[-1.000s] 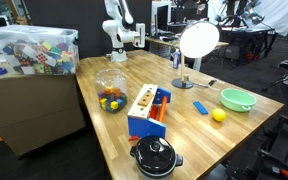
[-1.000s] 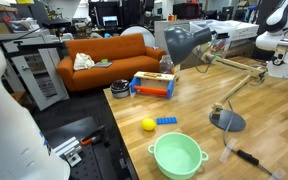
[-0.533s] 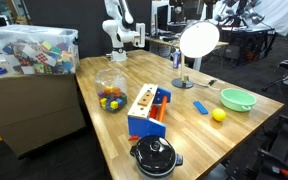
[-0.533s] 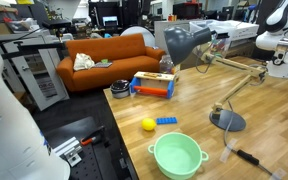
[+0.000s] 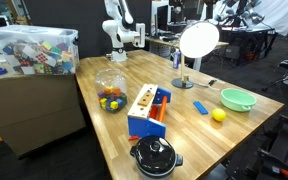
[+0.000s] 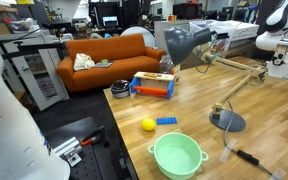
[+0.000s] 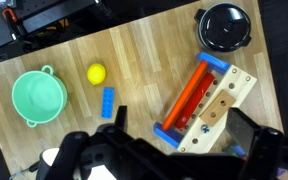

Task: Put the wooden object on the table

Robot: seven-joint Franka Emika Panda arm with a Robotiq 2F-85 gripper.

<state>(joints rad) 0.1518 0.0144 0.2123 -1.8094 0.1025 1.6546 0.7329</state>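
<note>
The wooden object (image 7: pixel 218 108) is a small brown block with dark dots. It lies on the pale holed top of the blue-and-orange toy box (image 7: pixel 199 100), which stands on the light wooden table (image 7: pixel 134 55). My gripper (image 7: pixel 181 120) is open and empty, high above the table; in the wrist view its two dark fingers frame the toy box. In both exterior views the gripper is high over the middle of the table. The block is visible in the first of these views.
On the table are a green bowl (image 7: pixel 37 97) (image 5: pixel 237 99), a yellow ball (image 7: pixel 96 73), a blue brick (image 7: pixel 108 101), a black pot (image 7: pixel 224 25) (image 5: pixel 155 157), a desk lamp (image 5: pixel 197 42) and a jar of coloured cubes (image 5: pixel 111 90). A cardboard box with a clear bin (image 5: pixel 29 80) stands beside the table.
</note>
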